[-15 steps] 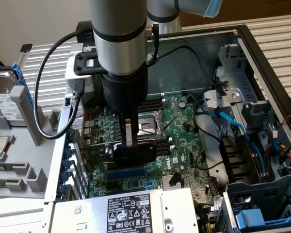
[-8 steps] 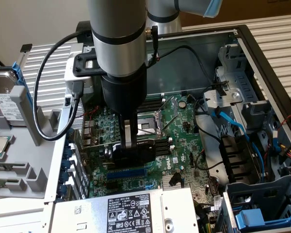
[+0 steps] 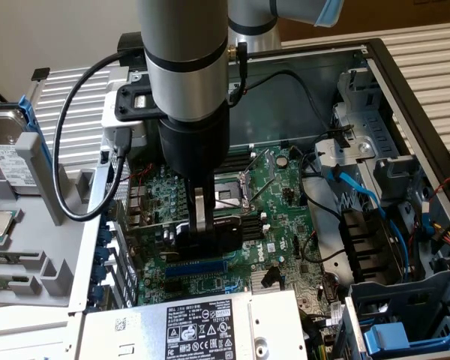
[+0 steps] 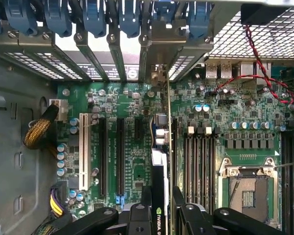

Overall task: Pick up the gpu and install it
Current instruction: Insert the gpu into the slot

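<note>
1. Inside the open computer case (image 3: 405, 90), a grey robot arm (image 3: 184, 60) reaches straight down over the green motherboard (image 3: 285, 195).
2. The tool (image 3: 205, 229) is clamped on the gpu (image 3: 176, 237), with one finger pressed against each flat face of the card.
3. The gpu stands on edge over the motherboard, near the middle of the case. Whether its lower edge sits in a slot cannot be told.
4. From the wrist camera, the tool (image 4: 161, 196) grips the gpu (image 4: 159, 171) seen edge-on, with a green logo on its black edge. The card's far end reaches the slotted rear wall of the case, beneath a row of blue clips (image 4: 95, 17).
5. To one side of the card lie long black expansion slots (image 4: 120, 156) and a white slot (image 4: 83, 152). To the other side lie the memory slots (image 4: 198, 161) and the metal-framed processor socket (image 4: 247, 188).
6. The case also holds a silver power supply (image 3: 202, 326) with a black label along one edge. A drive cage (image 3: 405, 296) sits in the adjoining corner. Blue cables (image 3: 354, 191) run beside the motherboard, and red and black wires (image 4: 257, 63) run near the rear wall.
7. Outside the case, at the exterior view's left, a grey rack (image 3: 30, 247) holds a hard drive (image 3: 7, 150) and a square processor chip (image 3: 0, 225).
</note>
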{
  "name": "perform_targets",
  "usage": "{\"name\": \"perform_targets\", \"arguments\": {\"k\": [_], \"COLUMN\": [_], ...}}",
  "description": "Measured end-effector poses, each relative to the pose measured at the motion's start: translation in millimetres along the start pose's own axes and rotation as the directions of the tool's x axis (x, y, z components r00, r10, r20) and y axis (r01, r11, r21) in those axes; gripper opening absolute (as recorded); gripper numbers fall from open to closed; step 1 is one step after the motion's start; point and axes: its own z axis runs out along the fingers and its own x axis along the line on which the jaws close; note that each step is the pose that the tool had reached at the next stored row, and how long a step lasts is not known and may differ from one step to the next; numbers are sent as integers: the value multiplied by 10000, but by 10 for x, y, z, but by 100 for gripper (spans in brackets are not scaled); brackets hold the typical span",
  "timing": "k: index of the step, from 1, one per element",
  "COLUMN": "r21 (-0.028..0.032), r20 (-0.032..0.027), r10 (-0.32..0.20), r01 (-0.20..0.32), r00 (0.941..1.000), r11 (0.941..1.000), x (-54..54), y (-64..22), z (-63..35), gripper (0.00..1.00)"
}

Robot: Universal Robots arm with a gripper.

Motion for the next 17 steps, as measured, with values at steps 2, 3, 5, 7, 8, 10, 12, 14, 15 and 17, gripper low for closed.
{"name": "perform_targets", "arguments": {"k": [2, 3, 5, 7, 8, 10, 12, 14, 15, 17], "r21": [-2, -2, 1, 4, 4, 3, 5, 11, 14, 20], "r20": [1, 3, 6, 8, 8, 8, 11, 21, 31, 41], "r10": [9, 24, 64, 116, 149, 189, 241, 341, 402, 532], "r01": [-9, -24, -64, -116, -149, -189, -241, -341, -402, -532], "r00": [10000, 10000, 10000, 9999, 9999, 9998, 9997, 9994, 9992, 9986], "r11": [10000, 10000, 10000, 9999, 9999, 9998, 9997, 9994, 9992, 9986], "x": [7, 7, 15, 36, 48, 70, 74, 74, 75, 74], "y": [-1, -1, -2, -2, -2, -3, -3, -4, -4, -4], "z": [-1, -1, -1, -2, -3, -5, -5, -5, -5, -4], "gripper": [26, 26, 26, 26, 26, 26, 26, 26, 26, 26]}}
